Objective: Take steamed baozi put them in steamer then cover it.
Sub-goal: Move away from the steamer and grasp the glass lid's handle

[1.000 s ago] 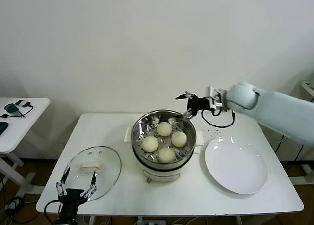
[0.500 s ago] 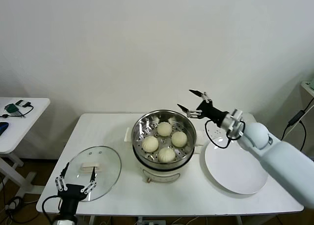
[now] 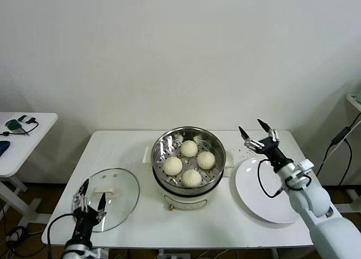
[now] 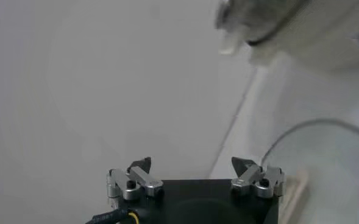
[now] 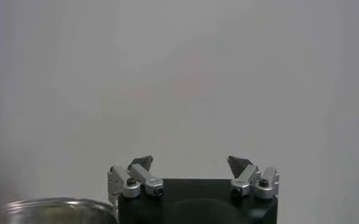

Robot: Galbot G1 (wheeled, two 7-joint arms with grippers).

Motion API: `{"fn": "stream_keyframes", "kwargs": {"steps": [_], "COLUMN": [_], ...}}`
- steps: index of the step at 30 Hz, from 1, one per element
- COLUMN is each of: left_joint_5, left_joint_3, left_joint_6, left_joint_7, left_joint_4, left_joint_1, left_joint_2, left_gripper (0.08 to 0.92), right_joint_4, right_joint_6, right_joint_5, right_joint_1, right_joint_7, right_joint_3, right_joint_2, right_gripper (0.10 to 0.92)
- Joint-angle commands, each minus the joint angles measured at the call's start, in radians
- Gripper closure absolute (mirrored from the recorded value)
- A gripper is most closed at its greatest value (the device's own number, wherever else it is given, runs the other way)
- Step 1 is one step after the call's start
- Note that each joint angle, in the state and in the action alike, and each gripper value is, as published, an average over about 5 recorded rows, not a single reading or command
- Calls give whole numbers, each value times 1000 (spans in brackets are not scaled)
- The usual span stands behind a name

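Four buns (image 3: 189, 163) sit in the steamer (image 3: 189, 136); lid (image 3: 107, 198) lies at the table's front-left corner. Left gripper (image 3: 88, 196), jaws wide and empty, should centre on the lid handle (image 3: 102, 192). Right gripper (image 3: 259, 137) idles wide above the plate (image 3: 271, 197).

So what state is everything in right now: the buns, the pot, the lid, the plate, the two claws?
steamed baozi: four, all inside the steamer
steamer: uncovered
cover: flat on the table
plate: empty
left gripper: open, at the cover's near edge
right gripper: open, empty, above the plate
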Motion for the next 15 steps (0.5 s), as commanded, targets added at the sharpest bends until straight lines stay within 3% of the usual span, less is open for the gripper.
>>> {"fn": "stream_keyframes", "kwargs": {"steps": [1, 15], "left_joint_5": [493, 538], "left_joint_3": [23, 9], "left_joint_6": [10, 5], "left_joint_7": [-20, -79], "left_joint_4": [276, 487], "left_joint_1": [-161, -306], "left_joint_2": [-1, -14], "left_gripper": [177, 177], "right_joint_4": [50, 24], "right_joint_6": [-49, -40], "right_joint_5": [-29, -58], "right_joint_1": [-257, -228], "right_joint_7": [32, 30], "right_joint_3": [243, 240], "right_joint_2": [93, 106], "right_gripper": [203, 203]}}
